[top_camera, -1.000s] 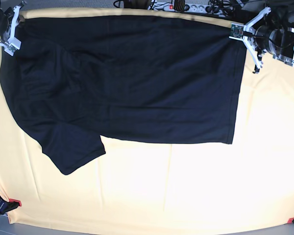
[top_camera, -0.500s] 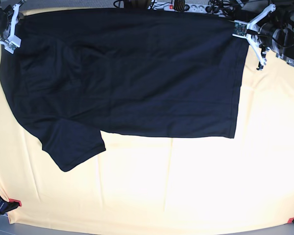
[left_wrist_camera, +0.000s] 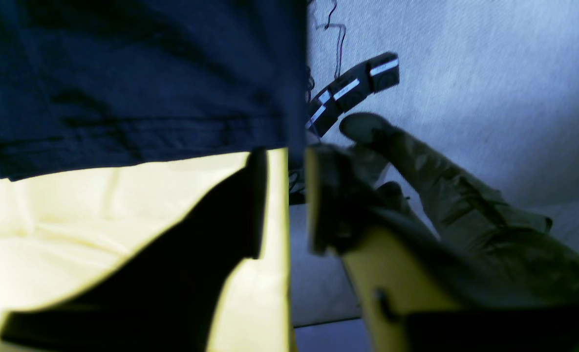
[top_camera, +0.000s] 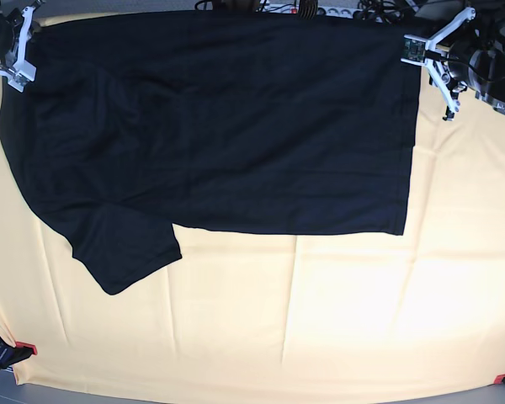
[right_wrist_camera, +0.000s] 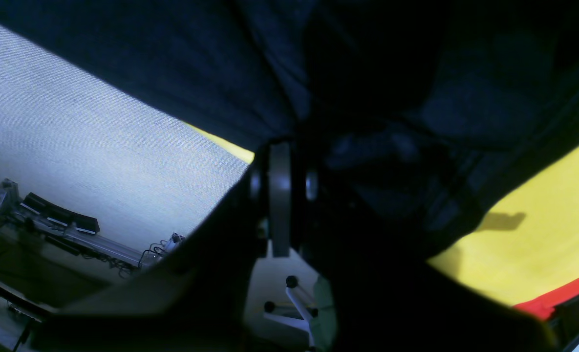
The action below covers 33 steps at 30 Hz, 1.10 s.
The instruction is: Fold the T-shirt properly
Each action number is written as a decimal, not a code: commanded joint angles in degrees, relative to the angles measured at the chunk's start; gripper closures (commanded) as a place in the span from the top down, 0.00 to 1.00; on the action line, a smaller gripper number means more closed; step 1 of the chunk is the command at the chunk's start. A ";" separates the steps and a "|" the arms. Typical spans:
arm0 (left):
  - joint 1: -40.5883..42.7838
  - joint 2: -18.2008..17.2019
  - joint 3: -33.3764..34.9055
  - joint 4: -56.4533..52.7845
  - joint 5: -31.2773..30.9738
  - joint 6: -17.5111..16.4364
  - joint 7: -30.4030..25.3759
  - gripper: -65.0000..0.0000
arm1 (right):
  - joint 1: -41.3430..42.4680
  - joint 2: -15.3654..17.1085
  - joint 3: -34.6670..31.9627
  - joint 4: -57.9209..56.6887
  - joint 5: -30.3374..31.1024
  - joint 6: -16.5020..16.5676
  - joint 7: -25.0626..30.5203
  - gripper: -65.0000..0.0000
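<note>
T-shirt [top_camera: 227, 126]: black, spread flat over the far half of the pale yellow cloth [top_camera: 320, 328], reaching the far edge. One sleeve [top_camera: 122, 252] juts toward the near side at the base view's left.
Long axis: runs side to side across the base view, collar end toward that view's left, straight hem [top_camera: 411, 143] at its right.
Left gripper [top_camera: 433, 50]: at the far hem corner, on the base view's right. Its wrist view shows the jaws a narrow gap apart with the shirt's edge [left_wrist_camera: 296, 98] hanging in line with that gap; whether they actually pinch it cannot be told.
Right gripper [top_camera: 17, 50]: at the far shoulder corner, on the base view's left. Its wrist view shows the jaws closed down on bunched black fabric [right_wrist_camera: 367, 161].
Key relation: the shirt lies side to side between the two grippers, each nearest its own far corner.
Judgement: the coming fold likely carries the far edge toward the near one, across the long axis.
</note>
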 commanded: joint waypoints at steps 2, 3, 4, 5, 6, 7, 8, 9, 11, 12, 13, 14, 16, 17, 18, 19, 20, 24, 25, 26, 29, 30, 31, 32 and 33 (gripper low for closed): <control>-0.46 -1.29 -0.59 0.59 -0.46 -0.45 0.04 0.45 | -0.46 1.01 0.59 0.35 -0.48 0.06 -1.77 0.22; -0.46 -1.29 -0.59 0.59 -0.46 -0.45 0.04 0.47 | -0.46 1.01 0.59 0.35 -0.48 0.06 -1.81 0.29; -0.46 -1.29 -0.59 0.61 -0.46 -0.45 0.04 0.47 | -0.46 1.01 0.59 0.35 -0.48 0.06 -2.05 0.34; -0.46 -1.29 -0.59 0.63 -0.46 -0.45 0.04 0.47 | -0.44 1.01 0.59 0.35 -0.48 0.06 -2.71 0.37; -0.48 -1.29 -0.59 0.74 -0.44 -0.45 0.09 0.47 | -0.46 1.05 0.59 0.35 -0.46 0.06 -3.39 0.38; -0.55 -1.29 -0.59 1.09 -0.44 -0.45 0.42 0.47 | -0.44 1.20 0.59 0.46 -0.46 0.06 -3.91 0.38; -0.66 -1.29 -0.59 1.64 -0.42 -0.45 0.90 0.47 | -0.44 1.46 0.61 0.81 -0.63 0.06 -4.15 0.38; -0.68 -1.29 -0.59 2.29 -0.37 -0.45 1.70 0.47 | -0.44 1.90 0.72 1.40 -0.66 0.06 -4.09 0.38; -0.79 -1.29 -0.59 3.50 0.44 -0.45 1.79 0.47 | -0.44 2.12 1.60 3.06 -0.50 0.06 -4.11 0.38; -0.76 -1.29 -0.59 3.83 0.87 -0.45 1.77 0.47 | -0.44 2.10 2.40 4.07 -0.46 0.06 -4.09 0.38; -0.79 -1.29 -0.59 3.83 1.07 -0.45 1.79 0.47 | -0.46 2.10 3.26 5.22 -0.48 0.06 -4.11 0.38; -0.76 -1.29 -0.59 3.83 1.11 -0.45 1.95 0.47 | -0.46 2.10 4.31 6.43 -0.48 0.06 -4.11 0.38; -0.76 -1.29 -0.59 3.83 1.09 -0.45 2.10 0.47 | -0.46 2.10 6.71 8.68 -0.46 0.06 -4.13 0.38; -0.79 -1.29 -0.59 3.83 1.14 -0.45 2.38 0.47 | -0.46 2.10 8.02 9.62 -0.44 -0.42 -4.13 0.38; -0.79 -1.29 -0.59 3.83 1.14 -0.45 2.73 0.47 | -0.46 2.10 9.33 10.45 -0.44 -0.79 -4.11 0.38; -0.79 -1.29 -0.59 3.83 1.33 -0.45 3.10 0.47 | -0.46 2.10 10.54 11.13 -0.39 -1.22 -4.11 0.38; -0.79 -1.29 -0.59 3.83 2.08 -0.45 3.10 0.47 | -0.46 2.10 11.65 11.67 -0.39 -1.53 -4.11 0.38; -0.79 -1.27 -0.59 3.83 4.87 -0.45 2.95 0.41 | -0.46 2.08 15.08 12.33 2.73 -1.57 -4.09 0.37; -0.79 -1.27 -0.59 3.83 5.42 -0.45 2.75 0.32 | -0.44 2.08 15.39 12.33 3.65 -1.60 -4.11 0.35; -0.79 -1.27 -0.59 3.83 6.05 -0.45 2.40 0.18 | -0.44 2.08 15.54 12.33 3.98 -1.60 -4.11 0.29; -0.79 -1.27 -0.59 3.83 12.07 4.37 -0.17 0.00 | -0.28 2.08 15.54 12.33 4.02 -1.60 -2.82 0.00; -0.79 -1.25 -0.59 3.83 14.95 6.69 -1.64 0.00 | -0.28 2.10 15.54 12.33 3.80 -1.77 -1.03 0.00; -0.79 -1.25 -0.59 3.83 18.10 9.11 -3.45 0.00 | -0.28 2.10 15.54 12.33 3.76 -2.45 1.09 0.00; -0.79 -1.25 -0.59 3.83 21.22 11.89 -5.14 0.00 | -0.28 2.10 15.54 12.33 3.54 -3.37 3.21 0.00; -0.79 -1.25 -0.59 3.83 24.17 14.91 -6.29 0.00 | -0.13 2.10 15.54 12.33 3.34 -4.26 5.20 0.00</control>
